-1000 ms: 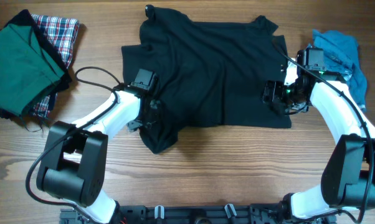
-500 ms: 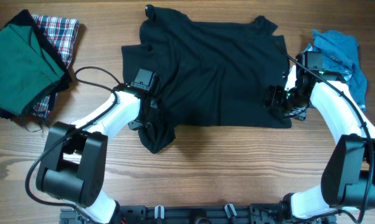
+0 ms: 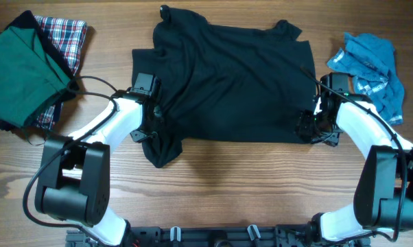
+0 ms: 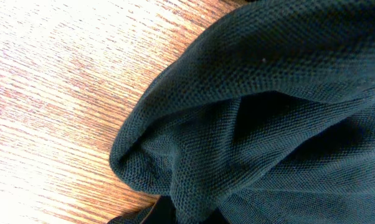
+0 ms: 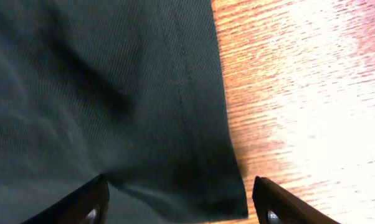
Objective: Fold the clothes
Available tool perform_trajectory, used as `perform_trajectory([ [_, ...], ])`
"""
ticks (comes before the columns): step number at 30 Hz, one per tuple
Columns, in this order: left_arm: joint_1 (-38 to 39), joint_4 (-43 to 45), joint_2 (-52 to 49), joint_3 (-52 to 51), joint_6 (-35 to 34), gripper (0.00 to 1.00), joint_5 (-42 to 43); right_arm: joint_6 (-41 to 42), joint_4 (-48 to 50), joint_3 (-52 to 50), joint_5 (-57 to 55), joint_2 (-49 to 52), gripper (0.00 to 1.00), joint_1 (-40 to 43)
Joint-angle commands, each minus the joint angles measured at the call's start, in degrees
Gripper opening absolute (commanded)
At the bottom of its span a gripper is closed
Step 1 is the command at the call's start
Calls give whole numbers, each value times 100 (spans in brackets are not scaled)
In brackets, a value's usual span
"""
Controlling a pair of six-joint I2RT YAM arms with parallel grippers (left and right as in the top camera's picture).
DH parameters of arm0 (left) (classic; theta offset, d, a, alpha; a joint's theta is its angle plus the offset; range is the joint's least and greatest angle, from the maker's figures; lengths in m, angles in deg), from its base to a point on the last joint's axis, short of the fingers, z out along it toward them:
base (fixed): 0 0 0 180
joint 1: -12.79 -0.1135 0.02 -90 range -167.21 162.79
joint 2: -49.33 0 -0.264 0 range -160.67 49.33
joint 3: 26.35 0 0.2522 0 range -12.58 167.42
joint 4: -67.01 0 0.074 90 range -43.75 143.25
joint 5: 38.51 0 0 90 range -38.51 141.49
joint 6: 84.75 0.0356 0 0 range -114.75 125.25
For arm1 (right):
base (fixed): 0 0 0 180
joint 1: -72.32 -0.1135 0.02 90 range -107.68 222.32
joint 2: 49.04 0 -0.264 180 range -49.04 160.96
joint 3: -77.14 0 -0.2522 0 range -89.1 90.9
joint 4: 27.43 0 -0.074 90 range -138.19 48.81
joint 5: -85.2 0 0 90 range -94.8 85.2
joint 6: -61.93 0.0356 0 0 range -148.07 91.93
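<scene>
The black shirt [image 3: 227, 82] of the clothes lies spread across the middle of the table, its near left corner bunched into a hanging fold [image 3: 162, 147]. My left gripper [image 3: 150, 130] is shut on that corner; in the left wrist view a ridge of black knit [image 4: 250, 124] runs down into the closed jaws [image 4: 194, 214]. My right gripper [image 3: 311, 129] is at the shirt's near right corner. In the right wrist view it [image 5: 181, 208] is open, its fingers [image 5: 91, 199] straddling the hemmed corner [image 5: 200, 155]. A smaller blue garment [image 3: 370, 65] lies crumpled at the far right.
A folded green garment [image 3: 21, 68] rests on a plaid one [image 3: 66, 34] at the far left corner. Bare wooden table [image 3: 234, 192] runs along the near edge between the two arm bases.
The left gripper shut on the shirt's near left corner and drew it left. The right gripper slid to the shirt's near right corner, its jaws narrowing somewhat.
</scene>
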Motion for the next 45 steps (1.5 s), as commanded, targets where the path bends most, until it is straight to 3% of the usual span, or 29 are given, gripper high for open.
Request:
perform_trajectory([
  [1,-61,-55,42,-111,-20,4,-247,87,177,-146,-122,46,62,28],
  [4,-61,-90,42,-111,-20,4,-247,90,192,-199,-120,46,41,28],
  [6,-61,-90,42,-111,-20,4,-249,90,203,-199,-120,46,14,28],
  [7,-61,-101,42,-111,-17,4,-249,96,212,-199,-122,44,4,28],
  [12,-225,-337,326,-111,-17,4,-251,595,131,2,-96,-107,4,74],
  [18,-717,-678,1685,-111,-15,4,-249,503,-225,308,334,-831,4,391],
  [29,-719,-1202,2361,-111,9,4,-273,378,-481,310,634,-1674,4,391],
  [35,-719,-1521,3407,-111,7,4,-273,437,-1029,308,627,-2927,4,391],
  [45,-463,-2017,4614,-111,4,4,-376,437,-1692,308,590,-3344,4,391],
])
